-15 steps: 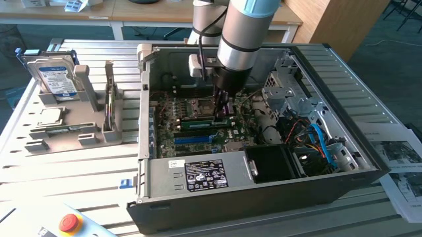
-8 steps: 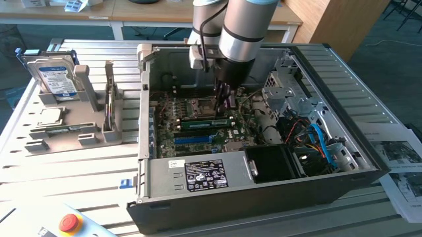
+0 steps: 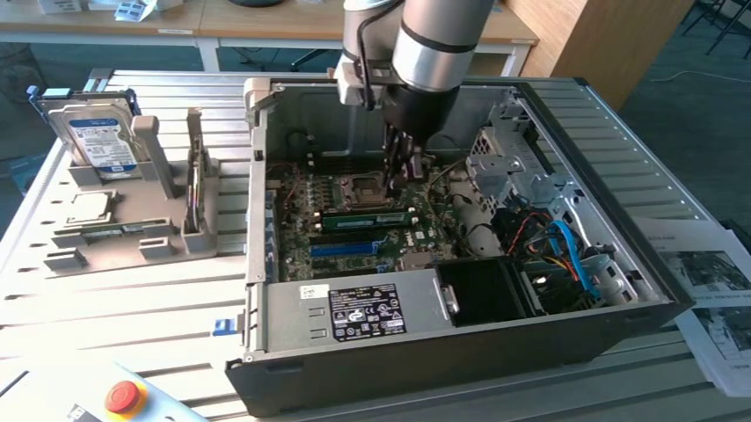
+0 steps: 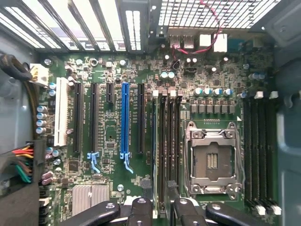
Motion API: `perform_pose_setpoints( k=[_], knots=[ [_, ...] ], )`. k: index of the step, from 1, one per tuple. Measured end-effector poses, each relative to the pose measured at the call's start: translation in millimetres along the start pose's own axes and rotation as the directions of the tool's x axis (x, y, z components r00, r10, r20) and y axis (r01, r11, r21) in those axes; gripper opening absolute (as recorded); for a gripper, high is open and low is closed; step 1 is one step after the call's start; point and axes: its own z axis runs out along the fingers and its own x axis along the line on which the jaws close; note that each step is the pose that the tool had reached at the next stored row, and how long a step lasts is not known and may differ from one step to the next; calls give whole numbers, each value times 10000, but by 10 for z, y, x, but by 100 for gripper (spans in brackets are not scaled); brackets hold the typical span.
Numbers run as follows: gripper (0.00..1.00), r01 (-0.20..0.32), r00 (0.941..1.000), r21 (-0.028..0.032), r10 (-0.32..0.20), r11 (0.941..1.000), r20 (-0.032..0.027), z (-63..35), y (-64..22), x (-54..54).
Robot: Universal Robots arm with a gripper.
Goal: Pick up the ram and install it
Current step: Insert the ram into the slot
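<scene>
Ram (image 3: 364, 218) stands on edge in a slot of the motherboard (image 3: 295, 246), a green stick just below the middle of the exterior frame, right in front of the socket (image 3: 361, 186), inside the open case (image 3: 470, 352). My claw (image 3: 402, 180) hangs just above the ram's end on the exterior view's right. Its jaws are partly open and grip nothing. I cannot tell whether a fingertip brushes the stick. From my wrist I see my two dark fingers (image 4: 141, 209) straddling the row of memory slots (image 4: 167, 141) beside the bare socket. At the left of the exterior frame a hard drive (image 3: 100, 132) stands upright in a grey holder (image 3: 147, 246) on the table (image 3: 141, 299), well apart from the case.
</scene>
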Motion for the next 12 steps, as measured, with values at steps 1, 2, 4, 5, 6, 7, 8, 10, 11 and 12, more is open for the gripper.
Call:
perform_pose_setpoints(
  k=[1,2,4,5,6,7,8,10,11,12],
  knots=[
    [25,0,10000,1,0,10000,0,-27,1,-1],
    [25,0,10000,0,0,10000,0,-51,3,-2],
    [25,0,10000,1,0,10000,1,-97,6,-3],
    [25,0,10000,1,0,10000,1,-120,7,-4],
    [25,0,10000,0,0,10000,0,-144,9,-5],
    [25,0,10000,1,0,10000,1,-169,10,-5],
    [25,0,10000,0,0,10000,0,-196,12,-6],
    [25,0,10000,0,0,10000,0,-247,15,-8],
    [25,0,10000,0,0,10000,0,-271,16,-8],
    [25,0,10000,1,0,10000,1,-288,17,-9]
  ],
)
